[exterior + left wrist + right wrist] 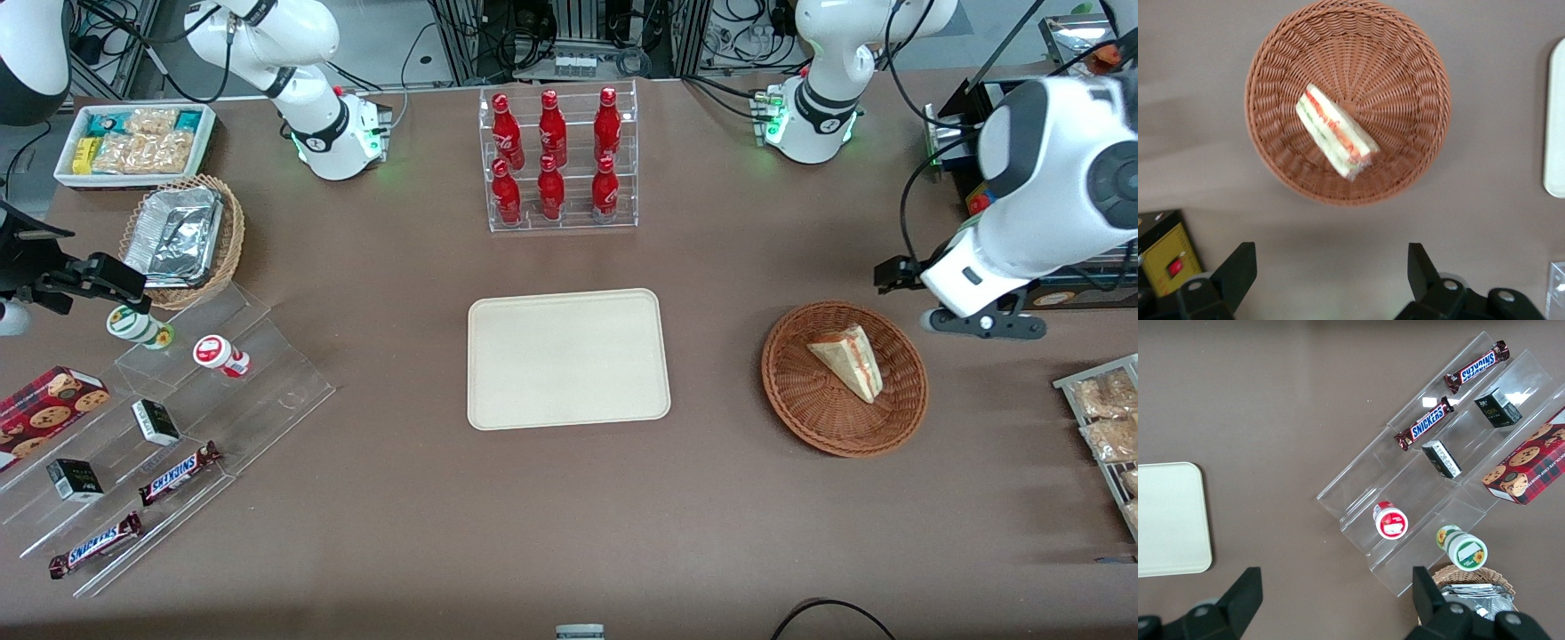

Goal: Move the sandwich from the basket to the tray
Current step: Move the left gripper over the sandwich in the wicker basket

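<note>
While the sandwich [847,362] lies on its side in the round brown basket [800,400], the gripper [1331,267] hangs up in the air above the table, just beside the basket. Its two black fingers [1238,270] are spread wide apart and hold nothing. The tray [569,357] sits flat in the middle of the table, well apart from the basket, with nothing on it.
</note>
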Controlling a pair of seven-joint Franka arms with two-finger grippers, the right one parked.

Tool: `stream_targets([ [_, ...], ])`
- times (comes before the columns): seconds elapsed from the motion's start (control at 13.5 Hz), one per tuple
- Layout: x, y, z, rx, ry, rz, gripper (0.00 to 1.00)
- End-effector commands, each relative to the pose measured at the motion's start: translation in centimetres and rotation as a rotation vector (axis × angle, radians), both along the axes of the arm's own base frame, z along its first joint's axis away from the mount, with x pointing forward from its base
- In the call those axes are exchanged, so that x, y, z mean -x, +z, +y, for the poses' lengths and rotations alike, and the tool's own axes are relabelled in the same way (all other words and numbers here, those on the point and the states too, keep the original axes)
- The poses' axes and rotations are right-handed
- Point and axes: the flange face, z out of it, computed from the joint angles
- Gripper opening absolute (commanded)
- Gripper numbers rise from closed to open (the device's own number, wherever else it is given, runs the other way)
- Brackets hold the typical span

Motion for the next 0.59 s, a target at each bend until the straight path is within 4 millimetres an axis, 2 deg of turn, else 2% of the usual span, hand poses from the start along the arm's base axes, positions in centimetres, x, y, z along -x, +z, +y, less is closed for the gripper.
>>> stream_targets([
  [0.0,1.4,-3.9,0.4,-0.007,-0.019,-0.038,1.00],
  [0.3,1.4,-7.8,1.8,0.000,0.009,-0.055,1.00],
  [0.52,1.3,-8.5,2.1,0.003,0.026,-0.070,1.00],
])
